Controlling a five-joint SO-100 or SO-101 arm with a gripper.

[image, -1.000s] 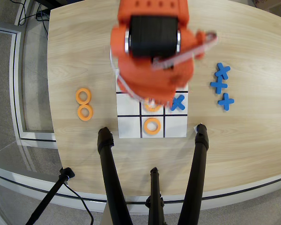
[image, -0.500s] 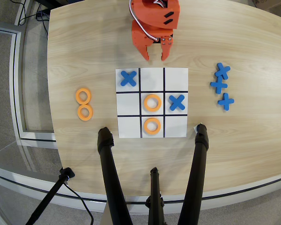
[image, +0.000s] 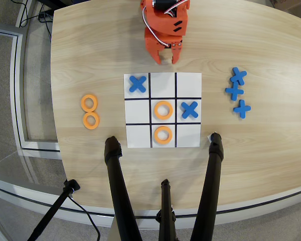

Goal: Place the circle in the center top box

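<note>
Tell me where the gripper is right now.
In the overhead view the gripper hangs at top centre, just above the paper grid, holding nothing.

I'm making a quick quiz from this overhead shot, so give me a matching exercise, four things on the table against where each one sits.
Things:
1. gripper
2. spare orange rings
3. spare blue crosses
4. ring in the grid's middle cell

Places:
A. on the wood, right of the grid
B. directly left of a blue cross
C. above the grid's top edge
D. on the wood, left of the grid

Pairs: 1-C, 2-D, 3-A, 4-B
</note>
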